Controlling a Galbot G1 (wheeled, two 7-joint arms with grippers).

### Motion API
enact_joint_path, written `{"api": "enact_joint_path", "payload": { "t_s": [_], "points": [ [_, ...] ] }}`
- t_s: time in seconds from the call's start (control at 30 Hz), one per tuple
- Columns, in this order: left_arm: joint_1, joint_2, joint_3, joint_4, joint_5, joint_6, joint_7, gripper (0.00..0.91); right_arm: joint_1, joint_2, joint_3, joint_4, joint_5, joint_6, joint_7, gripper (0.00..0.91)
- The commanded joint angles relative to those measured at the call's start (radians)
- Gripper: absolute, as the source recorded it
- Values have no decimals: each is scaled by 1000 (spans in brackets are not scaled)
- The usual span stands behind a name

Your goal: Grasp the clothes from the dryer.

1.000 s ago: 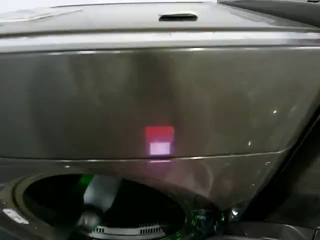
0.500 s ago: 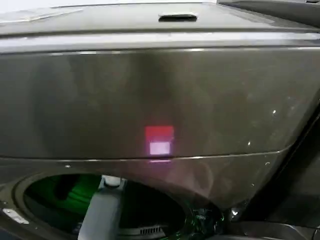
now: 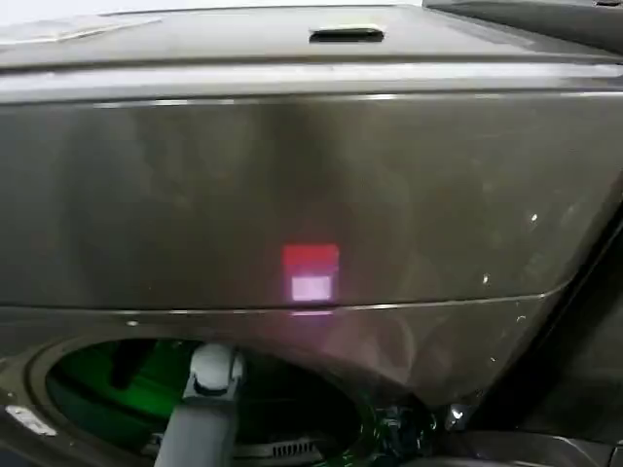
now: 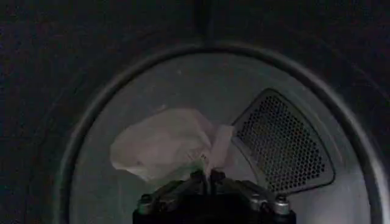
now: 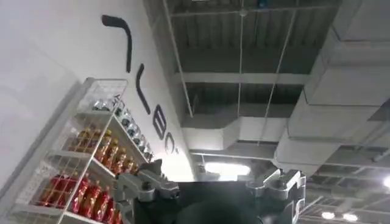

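1. Presently, dryer (image 3: 311, 195): dark bronze-grey front-loader, red-pink light (image 3: 311, 272) glowing on its front panel, round porthole (image 3: 88, 389) low on the robot's left side, green glow within.
2. Left arm (image 3: 200, 413): grey, reaching through the porthole into the drum.
3. Left gripper (image 4: 209, 178): inside the drum, fingers drawn together and pinching the near edge of the clothes.
4. Clothes (image 4: 164, 146): white wrinkly bundle, held up in the drum just beside a perforated vent panel (image 4: 280, 143).
5. Right gripper (image 5: 210, 185): raised clear of the machine, pointing at the ceiling, fingers spread wide, holding nothing; a drinks shelf (image 5: 91, 158) stands off to one side.
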Motion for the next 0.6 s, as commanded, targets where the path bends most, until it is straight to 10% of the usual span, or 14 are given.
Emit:
{"api": "enact_joint_path", "payload": {
  "t_s": [0.03, 0.6],
  "points": [
    [11, 1, -2, -16, 9, 49, -4, 0, 0, 2, 4, 3, -2, 2, -4, 907],
    [-1, 6, 3, -15, 11, 58, 11, 0, -5, 5, 20, 6, -11, -16, -15, 907]
  ]
}}
